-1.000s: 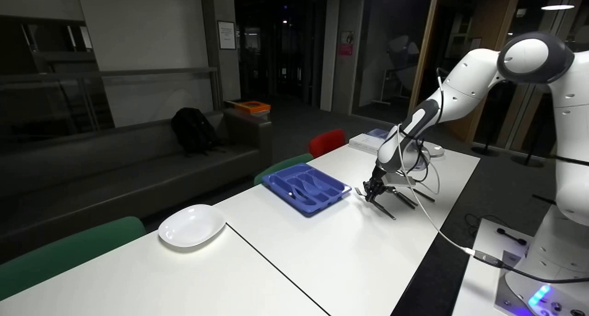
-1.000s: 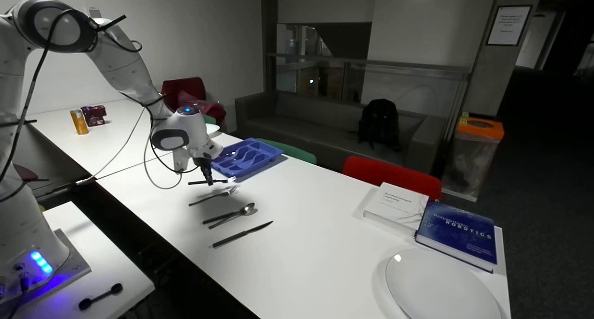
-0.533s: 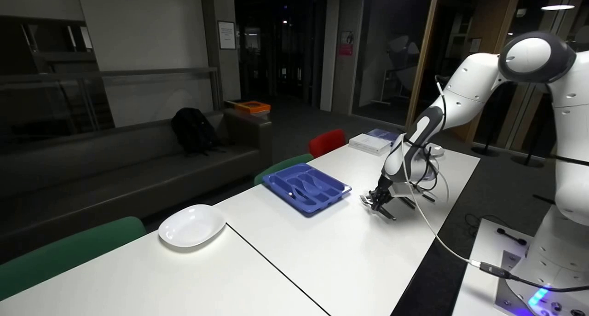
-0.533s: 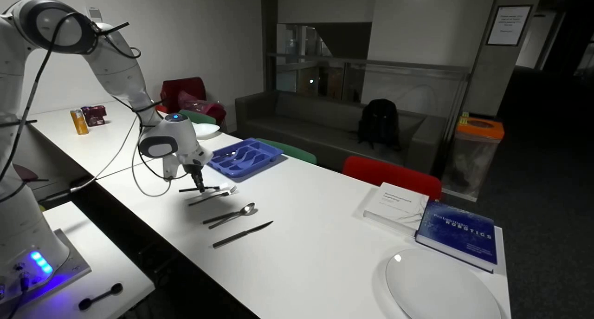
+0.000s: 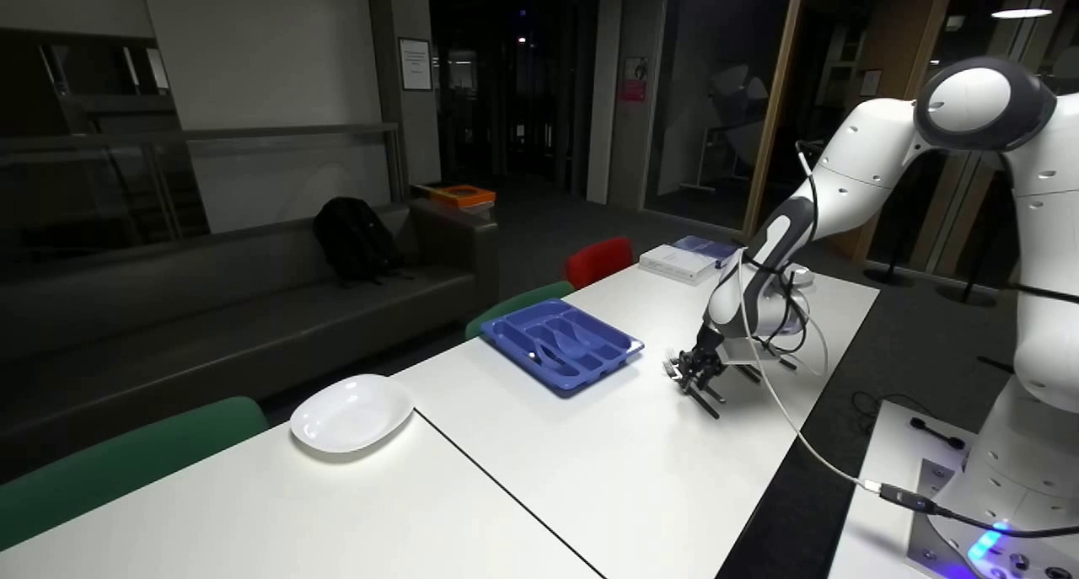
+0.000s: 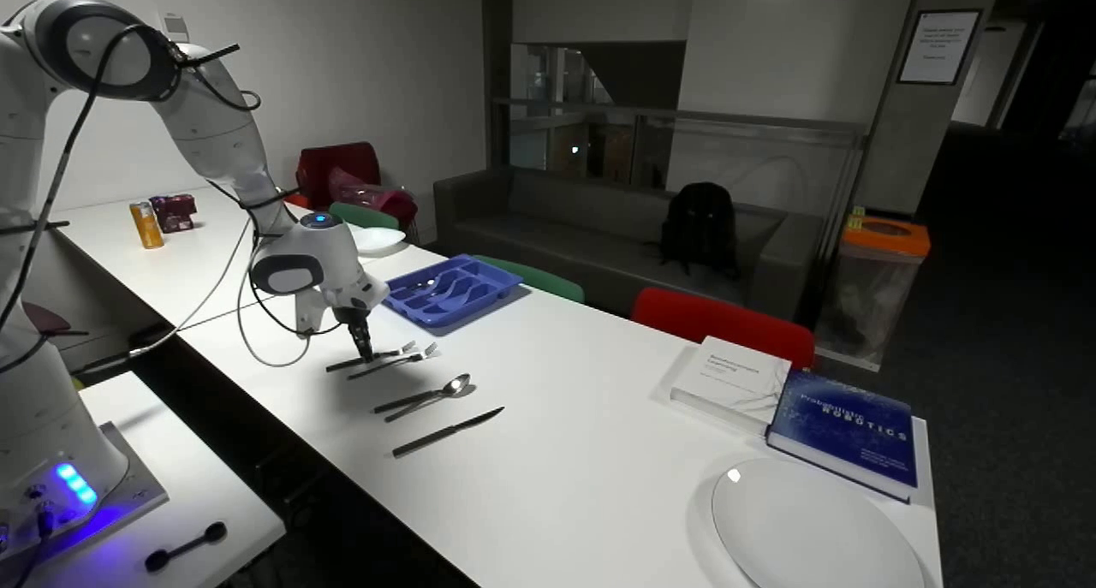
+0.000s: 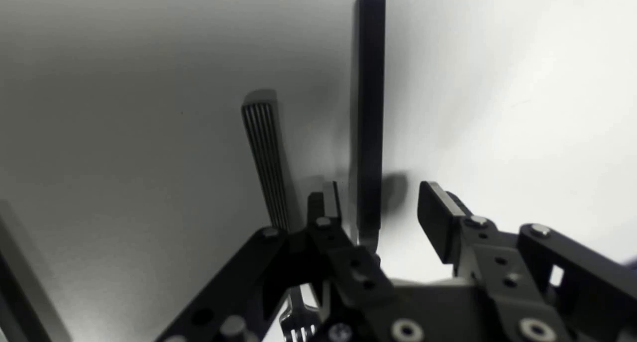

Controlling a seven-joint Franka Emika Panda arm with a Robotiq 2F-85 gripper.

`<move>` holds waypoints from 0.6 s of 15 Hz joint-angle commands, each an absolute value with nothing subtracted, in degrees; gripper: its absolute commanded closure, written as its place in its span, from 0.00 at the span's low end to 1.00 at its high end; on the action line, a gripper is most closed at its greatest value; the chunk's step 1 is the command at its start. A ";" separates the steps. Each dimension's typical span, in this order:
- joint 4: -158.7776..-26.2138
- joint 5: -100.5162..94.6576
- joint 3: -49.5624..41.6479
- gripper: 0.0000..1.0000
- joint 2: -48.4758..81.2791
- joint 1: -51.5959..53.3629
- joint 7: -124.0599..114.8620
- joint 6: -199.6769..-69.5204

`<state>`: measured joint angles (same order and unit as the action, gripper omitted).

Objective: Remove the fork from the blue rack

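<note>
The fork (image 7: pixel 371 108) has a black handle that stands between the jaws in the wrist view, touching neither pad. Its head is hidden there by the gripper. In an exterior view the fork (image 6: pixel 342 365) seems to lie on the white table. My gripper (image 7: pixel 378 195) is open around the handle; in both exterior views the gripper (image 5: pixel 698 375) (image 6: pixel 364 354) is low over the table. The blue rack (image 5: pixel 603 373) (image 6: pixel 479 308) is on the table, apart from the gripper. A dark spot with a glint is in one compartment; I cannot tell what it is.
A second fork (image 7: pixel 266 163) lies close beside, under the left finger. A spoon (image 6: pixel 454 388) and a knife (image 6: pixel 449 431) lie farther along. White plates (image 5: pixel 350 415) (image 6: pixel 809 519) and books (image 6: pixel 732 383) (image 6: pixel 843 434) stand on the table. Chairs line the far edge.
My gripper has moved away from the blue rack, back towards the robot's base and down, with the fork. The fork has come down beside the other fork, and the jaws now stand apart.
</note>
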<state>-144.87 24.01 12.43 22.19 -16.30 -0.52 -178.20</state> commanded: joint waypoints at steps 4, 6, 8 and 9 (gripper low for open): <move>-152.61 25.48 15.01 0.01 14.54 -17.74 -0.22 -183.03; -156.55 26.29 16.29 0.00 10.95 -17.86 -1.12 -186.16; -160.43 27.06 17.89 0.00 7.35 -17.88 -1.75 -189.37; -162.21 27.39 18.56 0.00 5.58 -17.57 -2.27 -190.64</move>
